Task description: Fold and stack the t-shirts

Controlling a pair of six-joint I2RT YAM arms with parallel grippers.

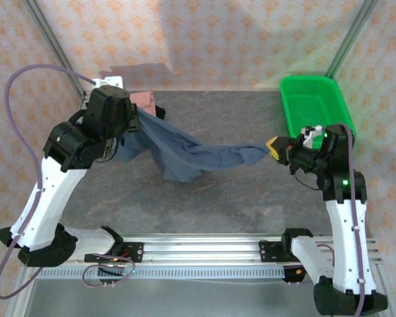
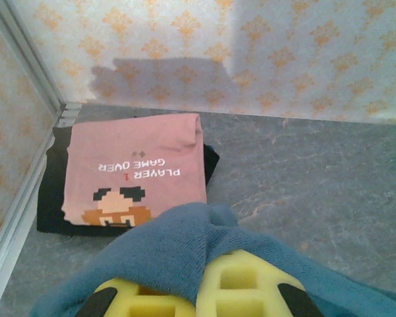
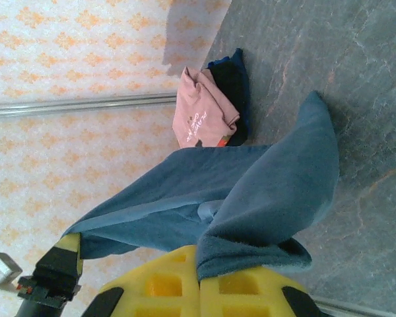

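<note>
BOTH ARMS ON ONE SHIRT: You have the blue shirt [image 1: 185, 155] strung across the table [image 1: 237, 205] between your two arms, running from about 9 o'clock to about 3 o'clock in the top view. Your left gripper [image 1: 136, 122] has its yellow fingers [image 2: 244, 290] pressed together on one bunched end of the cloth. Your right gripper [image 1: 272, 146] is clamped the same way on the opposite end, with fabric pinched in the seam between its pads [image 3: 152, 287].

The middle of the shirt sags in a loose fold toward 6 o'clock. Its lowest tip appears to brush the tabletop, though the overhead angle does not settle that.

At about 11 o'clock, in the far corner by the patterned wall, the pink shirt [image 2: 135, 168] lies folded flat on the folded black shirt [image 2: 53, 198]. Its "PLAYER 1 GAME OVER" print and pixel face are turned up, and black cloth shows along its edges. That stack sits just behind your left gripper.

The green basket [image 1: 310, 89] stands at about 2 o'clock, just behind your right gripper and well apart from the stack.
</note>
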